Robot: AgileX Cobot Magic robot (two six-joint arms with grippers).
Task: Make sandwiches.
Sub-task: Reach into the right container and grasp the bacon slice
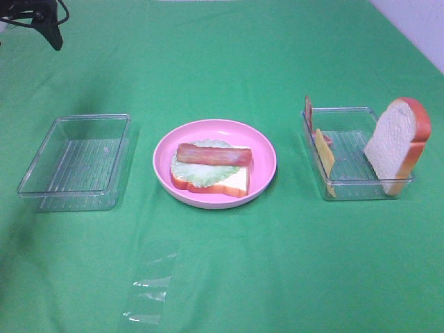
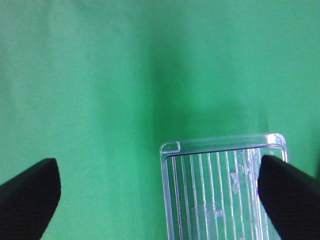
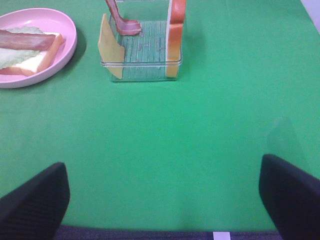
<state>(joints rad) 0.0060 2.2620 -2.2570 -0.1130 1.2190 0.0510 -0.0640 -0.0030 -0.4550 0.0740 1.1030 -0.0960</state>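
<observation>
On the pink plate (image 1: 263, 149) lies an open sandwich stack: a white bread slice (image 1: 234, 184), pale green lettuce (image 1: 196, 173) and a bacon strip (image 1: 214, 155) on top. It also shows in the right wrist view (image 3: 30, 62). A second bread slice (image 1: 395, 142) stands upright in the right clear tray (image 1: 354, 193), with a yellow cheese slice (image 1: 325, 158) and another bacon strip (image 1: 309, 111) leaning at its left wall. My left gripper (image 2: 157, 170) is open and empty above a corner of the left clear tray (image 2: 225, 190). My right gripper (image 3: 162, 170) is open and empty, well short of the right tray (image 3: 145, 62).
The left clear tray (image 1: 76, 156) holds nothing. A piece of clear plastic film (image 1: 149, 288) lies on the green cloth at the front. Black arm parts and cables (image 1: 41, 17) show at the back left corner. A pale wall edge shows at the back right.
</observation>
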